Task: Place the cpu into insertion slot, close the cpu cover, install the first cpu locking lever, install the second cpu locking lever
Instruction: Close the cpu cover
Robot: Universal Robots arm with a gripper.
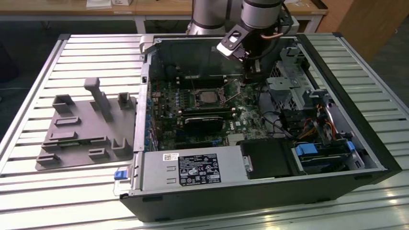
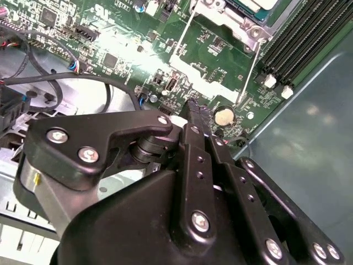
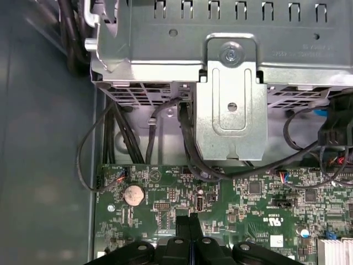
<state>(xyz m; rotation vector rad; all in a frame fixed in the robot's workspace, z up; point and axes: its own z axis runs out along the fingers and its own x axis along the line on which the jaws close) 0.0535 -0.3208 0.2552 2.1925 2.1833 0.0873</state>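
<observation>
Jaws clenched, fingertips (image 3: 183, 225) pressed flat together, nothing seen between them. They hang just above the green motherboard (image 3: 248, 210), off the insertion slot (image 1: 195, 96), near its corner on the exterior view's right. Coin battery (image 2: 223, 116) lies just beside the tips, on that same side of the slot. The cpu (image 2: 251, 4) sits in the slot, with a strip of its pale grey top visible. The cpu cover (image 2: 220, 17) looks flat down around it: silvery frame, screw at one corner. One thin locking lever (image 2: 182, 34) and another locking lever (image 2: 249, 72) stick out from the slot's frame, over the board toward the fingertips; latched or not, cannot tell. Long black memory slots (image 2: 298, 38) run just beside the slot. Farther from the slot, past the fingertips, is a metal drive cage (image 3: 231, 99) with black cables (image 3: 190, 160) under it. The arm (image 1: 259, 14) reaches down into the open computer case (image 1: 357, 158). Case lies on a slatted bench (image 1: 76, 52). Grey moulded fixture (image 1: 83, 129) sits outside the case, well apart from the slot, on the exterior view's left.
</observation>
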